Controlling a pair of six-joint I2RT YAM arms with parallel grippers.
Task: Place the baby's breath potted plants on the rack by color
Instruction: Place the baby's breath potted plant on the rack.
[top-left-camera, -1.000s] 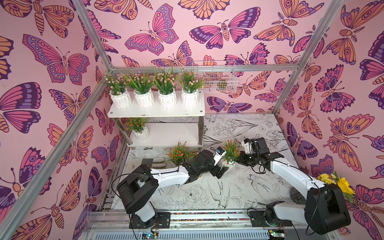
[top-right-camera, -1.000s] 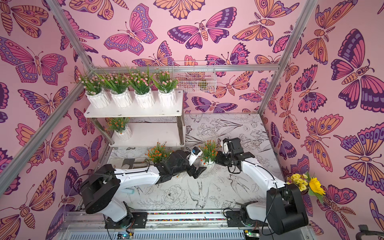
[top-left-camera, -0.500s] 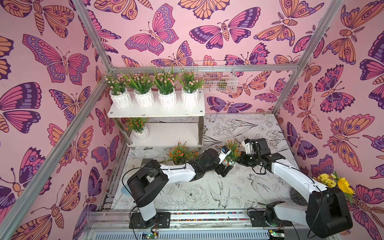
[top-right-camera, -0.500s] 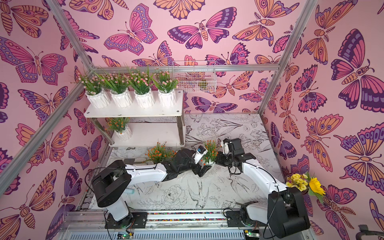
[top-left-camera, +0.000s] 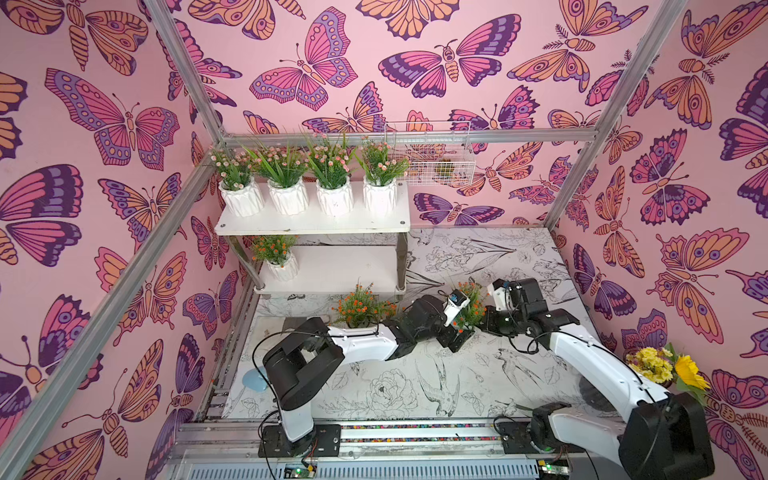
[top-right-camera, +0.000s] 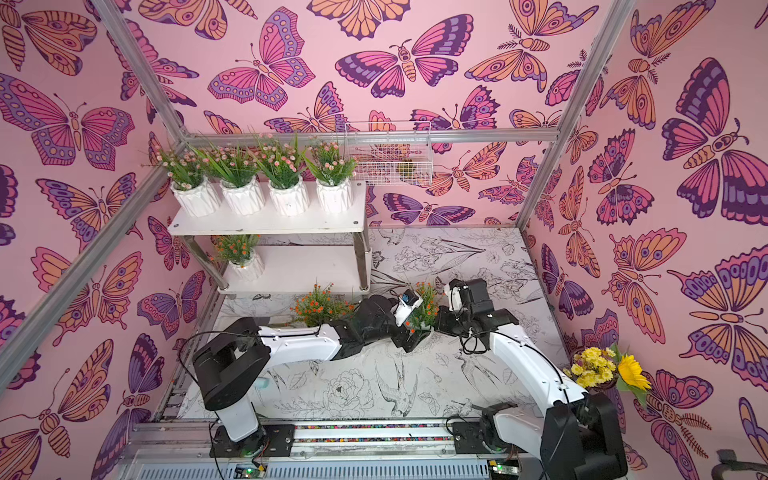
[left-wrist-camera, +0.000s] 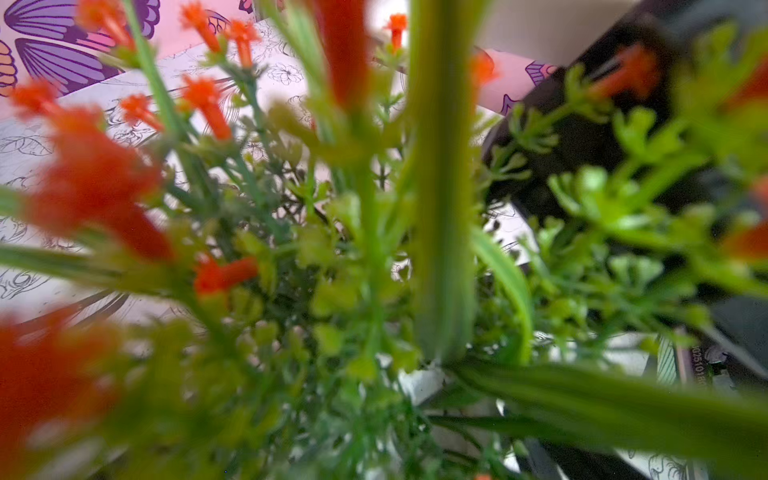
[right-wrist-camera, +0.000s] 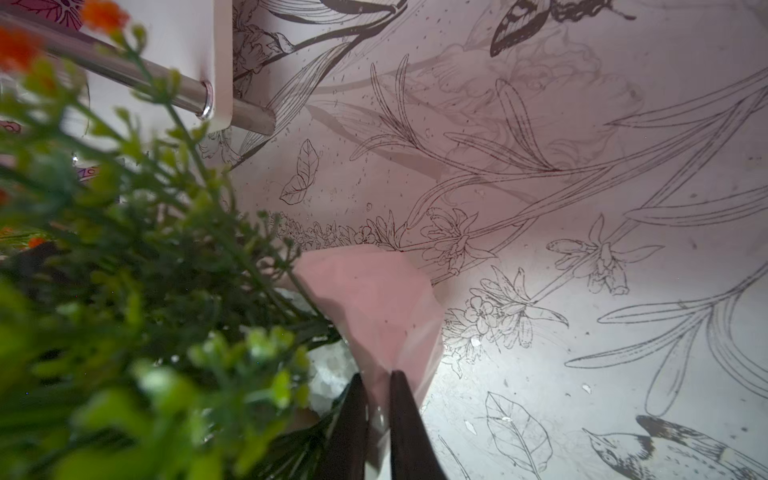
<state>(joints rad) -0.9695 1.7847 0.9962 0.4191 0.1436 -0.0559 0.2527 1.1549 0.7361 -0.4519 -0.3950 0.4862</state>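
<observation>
On the rack (top-left-camera: 316, 226) several pink baby's breath potted plants (top-left-camera: 286, 166) line the top shelf. One orange plant (top-left-camera: 274, 253) stands on the lower shelf. Another orange plant (top-left-camera: 361, 305) sits on the table before the rack. A third orange plant (top-left-camera: 469, 305) is between both grippers. My right gripper (right-wrist-camera: 378, 386) is shut on its white pot's rim (right-wrist-camera: 374, 307). My left gripper (top-left-camera: 461, 328) is open, its jaws spread at this pot's other side. Orange blooms and green stems (left-wrist-camera: 440, 208) fill the left wrist view and hide the jaws.
A white wire basket (top-left-camera: 432, 158) hangs on the back wall right of the rack. A yellow sunflower bunch (top-left-camera: 669, 365) sits at the right wall by my right arm. A small blue object (top-left-camera: 254, 380) lies near the left arm's base.
My left arm has reached to the right, bringing its open gripper up to the orange plant in the right gripper. The right arm has barely moved.
</observation>
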